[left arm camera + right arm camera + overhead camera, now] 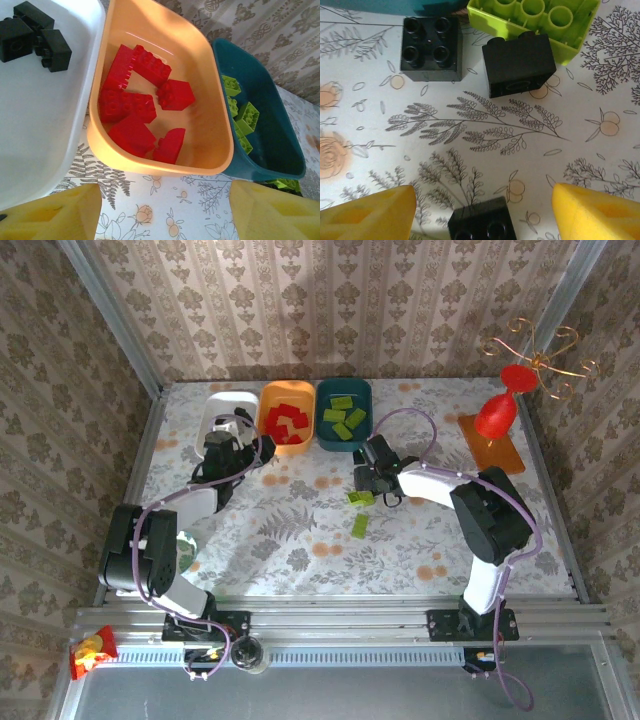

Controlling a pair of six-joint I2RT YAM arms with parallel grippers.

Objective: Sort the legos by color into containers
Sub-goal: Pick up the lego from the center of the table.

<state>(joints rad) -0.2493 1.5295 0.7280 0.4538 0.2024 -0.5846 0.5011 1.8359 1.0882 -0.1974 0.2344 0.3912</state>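
Overhead, three trays sit in a row at the top centre of the frame: white tray (240,398), orange tray (268,400), teal tray (366,400). The left gripper (222,435) covers the near part of the white one, so its contents are hidden there.

- Left wrist view: yellow fingers (55,215) stand spread at the lower corners, nothing between them. Black bricks (35,35) lie in the white tray, cut off at upper left. Red bricks (135,105) lie in the orange tray and lime bricks (245,117) in the teal one, partly behind its wall.
- Loose lime bricks lie on the table at centre: one (360,498) just beside the right gripper (368,480), another (360,525) below it.
- Right wrist view: fingertips (597,212) are apart, with a black brick (480,222) between them. It is cut off by the bottom edge, with a gap on each side, so it is not pinched.
- Further up the frame are a square black brick (430,47), studs up, and a second black brick (519,62) on its side, touching an upturned lime brick (540,22) cropped at the top.
- From overhead these black bricks are too small to make out.
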